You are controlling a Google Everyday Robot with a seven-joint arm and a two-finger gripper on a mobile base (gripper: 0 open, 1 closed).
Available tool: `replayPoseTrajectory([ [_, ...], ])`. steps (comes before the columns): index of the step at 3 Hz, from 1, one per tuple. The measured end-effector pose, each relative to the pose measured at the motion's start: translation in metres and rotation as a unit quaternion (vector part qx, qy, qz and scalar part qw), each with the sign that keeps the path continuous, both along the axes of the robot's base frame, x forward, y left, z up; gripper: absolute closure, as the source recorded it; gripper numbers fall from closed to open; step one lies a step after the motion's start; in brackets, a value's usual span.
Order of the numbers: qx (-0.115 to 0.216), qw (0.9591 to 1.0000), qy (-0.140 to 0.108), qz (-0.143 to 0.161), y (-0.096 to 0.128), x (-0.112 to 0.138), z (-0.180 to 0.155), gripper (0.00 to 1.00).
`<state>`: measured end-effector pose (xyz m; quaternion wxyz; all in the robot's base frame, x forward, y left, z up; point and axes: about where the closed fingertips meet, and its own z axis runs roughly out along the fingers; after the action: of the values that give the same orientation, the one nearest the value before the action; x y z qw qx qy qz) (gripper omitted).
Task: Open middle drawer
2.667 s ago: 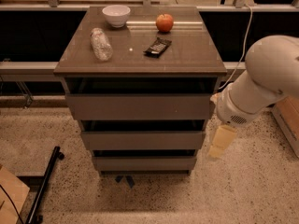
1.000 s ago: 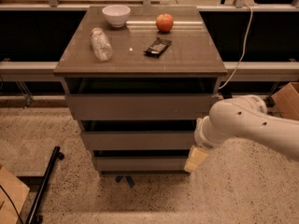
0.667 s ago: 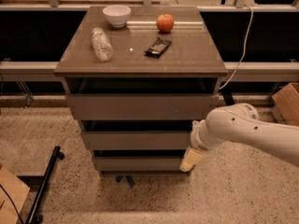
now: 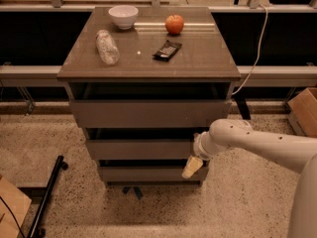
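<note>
The middle drawer (image 4: 141,149) is a grey-brown flat panel, medium in height, between a taller top drawer (image 4: 148,113) and a shorter bottom drawer (image 4: 143,173). All three fronts sit about flush, with dark gaps above each. My gripper (image 4: 192,166), pale yellow at the end of the white arm (image 4: 247,138), hangs in front of the right end of the cabinet. It is just below the middle drawer's lower right corner, over the bottom drawer's front.
On the cabinet top (image 4: 208,63) lie a white bowl (image 4: 123,16), an apple (image 4: 174,24), a plastic bottle (image 4: 107,46) and a dark packet (image 4: 167,49). A cardboard box (image 4: 304,110) stands at the right. A black pole (image 4: 47,197) lies on the floor at the left.
The arm has swung left and down from beside the cabinet's right side. The gripper now sits in front of the drawers' right end. The drawers have not moved.
</note>
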<state>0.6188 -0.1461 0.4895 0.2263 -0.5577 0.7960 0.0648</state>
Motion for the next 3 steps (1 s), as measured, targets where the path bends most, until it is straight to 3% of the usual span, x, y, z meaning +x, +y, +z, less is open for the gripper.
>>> replayPoseTrajectory([
  [1, 0.0, 1.0, 0.0, 0.0, 0.0, 0.0, 0.0, 0.0],
  [3, 0.012, 0.9994, -0.032, 0.0, -0.008, 0.032, -0.013, 0.0],
])
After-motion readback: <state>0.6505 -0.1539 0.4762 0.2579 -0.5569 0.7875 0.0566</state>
